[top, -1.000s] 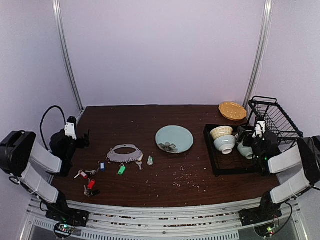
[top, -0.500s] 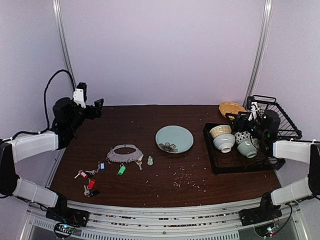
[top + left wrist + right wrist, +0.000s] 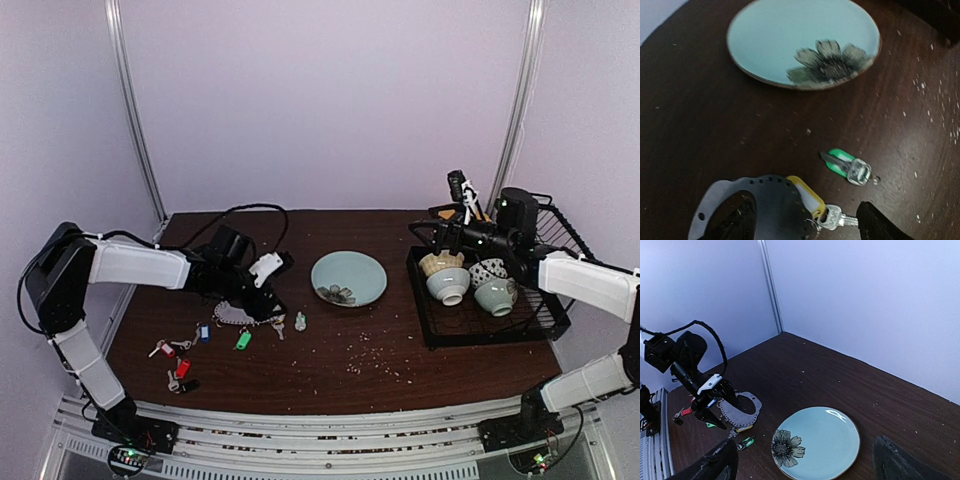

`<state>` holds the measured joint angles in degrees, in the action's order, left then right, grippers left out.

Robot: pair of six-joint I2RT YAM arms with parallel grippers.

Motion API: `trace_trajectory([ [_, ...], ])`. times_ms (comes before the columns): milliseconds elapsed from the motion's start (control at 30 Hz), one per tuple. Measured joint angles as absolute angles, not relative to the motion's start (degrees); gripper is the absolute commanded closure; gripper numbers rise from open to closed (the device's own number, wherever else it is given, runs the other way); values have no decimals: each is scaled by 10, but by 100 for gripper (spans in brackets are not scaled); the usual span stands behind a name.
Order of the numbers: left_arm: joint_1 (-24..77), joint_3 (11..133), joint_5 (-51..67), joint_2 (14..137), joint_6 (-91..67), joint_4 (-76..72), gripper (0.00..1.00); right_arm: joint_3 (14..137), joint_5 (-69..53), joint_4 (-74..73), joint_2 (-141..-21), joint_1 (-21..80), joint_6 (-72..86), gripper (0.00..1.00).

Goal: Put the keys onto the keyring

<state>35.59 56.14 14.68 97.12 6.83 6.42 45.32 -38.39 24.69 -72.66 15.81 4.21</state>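
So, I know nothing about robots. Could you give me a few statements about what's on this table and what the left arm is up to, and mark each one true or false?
1. The pale green plate has a dark flower painted on it. True.
2. The left pincer is holding a key. False: it is open and empty, hovering just above the keyring.
3. Bowls sit in the black rack on the right. True.
4. The keyring lies on the plate. False: it lies on the table, to the left of the plate.
5. The red-tagged keys lie near the table's front left corner, apart from the keyring. True.
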Motion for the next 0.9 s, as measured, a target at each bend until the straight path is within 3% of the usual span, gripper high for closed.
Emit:
trace_trajectory([
  [200,374,572,137,993,209,152,28,475,-384,206,-731,229,11,4],
  [267,370,577,128,997,242,157,36,475,-383,197,-736,241,4,4],
  [367,360,580,123,1004,274,157,56,475,-381,190,-742,254,-1,4],
  [400,356,581,123,1009,281,160,57,475,-379,189,-743,257,-1,4],
  [733,328,588,157,1039,321,180,65,475,-364,162,-749,264,-25,0],
  [900,328,584,170,1037,323,194,56,475,-358,161,-749,265,-33,0],
])
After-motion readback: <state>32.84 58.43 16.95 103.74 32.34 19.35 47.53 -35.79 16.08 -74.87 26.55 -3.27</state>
